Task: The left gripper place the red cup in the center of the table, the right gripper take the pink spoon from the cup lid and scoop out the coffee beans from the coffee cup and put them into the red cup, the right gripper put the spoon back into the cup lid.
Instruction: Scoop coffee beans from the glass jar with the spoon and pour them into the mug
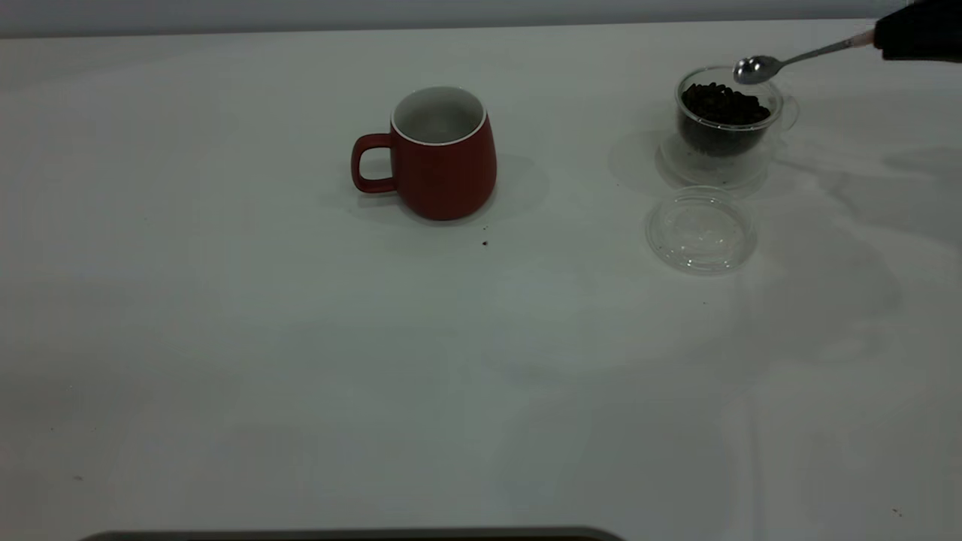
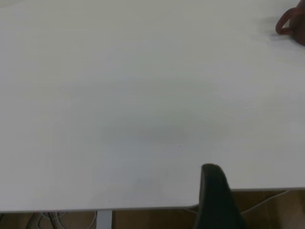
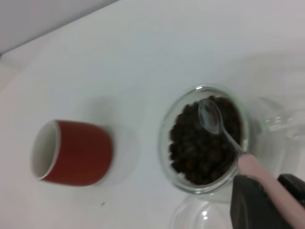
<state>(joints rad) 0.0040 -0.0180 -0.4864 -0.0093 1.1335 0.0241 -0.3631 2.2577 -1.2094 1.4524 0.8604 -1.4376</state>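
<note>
The red cup (image 1: 440, 154) stands upright near the middle of the table (image 1: 225, 338), handle to the left, and looks empty. The coffee cup (image 1: 725, 124) stands at the far right, full of coffee beans (image 1: 723, 105). The cup lid (image 1: 700, 229) lies empty just in front of it. My right gripper (image 1: 917, 34) is shut on the pink spoon's handle (image 3: 267, 183). The spoon's metal bowl (image 1: 755, 69) hovers empty just over the beans (image 3: 200, 148). The right wrist view also shows the red cup (image 3: 76, 152). My left gripper (image 2: 214, 191) is parked by the table's edge, far from the red cup (image 2: 293, 24).
A tiny dark speck (image 1: 485, 243) lies in front of the red cup. A dark strip (image 1: 353, 535) runs along the table's near edge. Below the table's edge in the left wrist view are the floor and table legs (image 2: 102, 219).
</note>
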